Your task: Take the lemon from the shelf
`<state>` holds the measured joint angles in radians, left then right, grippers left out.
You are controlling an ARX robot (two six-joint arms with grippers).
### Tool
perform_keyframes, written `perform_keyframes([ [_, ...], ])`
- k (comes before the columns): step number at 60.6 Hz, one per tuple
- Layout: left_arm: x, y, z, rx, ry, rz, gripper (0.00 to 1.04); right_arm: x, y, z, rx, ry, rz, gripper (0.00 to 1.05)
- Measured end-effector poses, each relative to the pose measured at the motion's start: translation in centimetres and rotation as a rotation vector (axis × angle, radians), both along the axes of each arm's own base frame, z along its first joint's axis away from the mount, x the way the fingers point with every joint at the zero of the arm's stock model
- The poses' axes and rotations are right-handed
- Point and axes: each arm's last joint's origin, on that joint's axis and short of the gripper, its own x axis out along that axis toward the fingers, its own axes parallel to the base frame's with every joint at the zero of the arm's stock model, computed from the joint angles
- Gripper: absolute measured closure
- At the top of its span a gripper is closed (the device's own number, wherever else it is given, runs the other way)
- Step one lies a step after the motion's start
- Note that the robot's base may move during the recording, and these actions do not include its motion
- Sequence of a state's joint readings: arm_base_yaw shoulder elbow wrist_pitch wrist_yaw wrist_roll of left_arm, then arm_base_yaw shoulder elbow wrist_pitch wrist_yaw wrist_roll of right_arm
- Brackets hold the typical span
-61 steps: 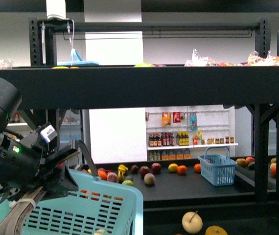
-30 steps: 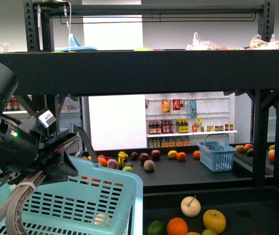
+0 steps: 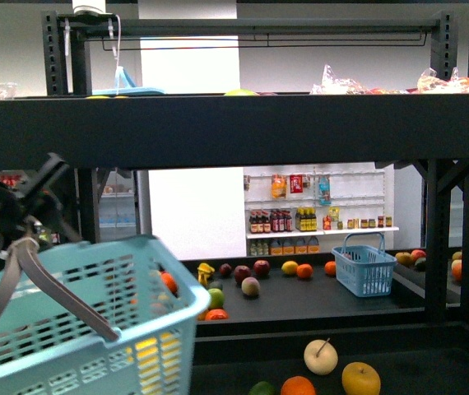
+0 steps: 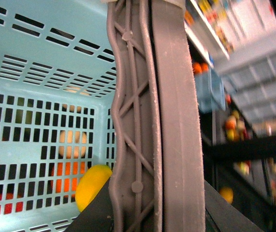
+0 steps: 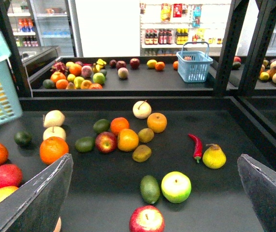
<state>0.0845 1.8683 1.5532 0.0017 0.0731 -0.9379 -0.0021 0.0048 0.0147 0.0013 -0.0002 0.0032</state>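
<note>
Dark shelf (image 5: 128, 179) trays spread below the right arm's wide-open, empty jaws, strewn with fruit. Beside the left jaws, whose state cannot be told, the basket handle (image 4: 162, 121) hangs, presumably keeping the light-blue basket (image 3: 78, 329) ready; a yellow, lemon-like fruit (image 4: 92, 186) lies inside.

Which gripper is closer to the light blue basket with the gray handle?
Left. The left gripper is at the gray handle of the light blue basket. The right gripper hangs open over the fruit tray, apart from the basket.
</note>
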Motion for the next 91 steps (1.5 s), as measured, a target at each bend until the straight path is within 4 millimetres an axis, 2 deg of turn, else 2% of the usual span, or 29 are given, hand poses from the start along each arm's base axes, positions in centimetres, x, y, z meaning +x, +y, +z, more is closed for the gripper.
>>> perform_keyframes([
  [9,-0.6,5.4,1.6,-0.068,-0.035,0.319,0.78,0.0,0.0,0.0,0.0,0.0,0.0,0.02],
  [17,-1.8,9.2,2.6,-0.101,-0.016,0.527,0.78,0.0,0.0,0.0,0.0,0.0,0.0,0.02],
  [33,-3.5,13.9,3.1,-0.199,-0.049,0.671,0.78,0.0,0.0,0.0,0.0,0.0,0.0,0.02],
  [45,-4.6,16.5,2.6,-0.245,-0.118,0.728,0.78,0.0,0.0,0.0,0.0,0.0,0.0,0.02],
  [58,-6.1,19.3,0.9,-0.267,-0.09,0.805,0.78,0.0,0.0,0.0,0.0,0.0,0.0,0.02],
  [70,-6.6,21.6,-0.9,-0.267,-0.057,0.852,0.78,0.0,0.0,0.0,0.0,0.0,0.0,0.02],
  [76,-6.4,22.2,-1.6,-0.279,-0.053,0.838,0.78,0.0,0.0,0.0,0.0,0.0,0.0,0.02],
  [91,-6.0,22.3,-2.3,-0.289,-0.035,0.785,0.78,0.0,0.0,0.0,0.0,0.0,0.0,0.02],
])
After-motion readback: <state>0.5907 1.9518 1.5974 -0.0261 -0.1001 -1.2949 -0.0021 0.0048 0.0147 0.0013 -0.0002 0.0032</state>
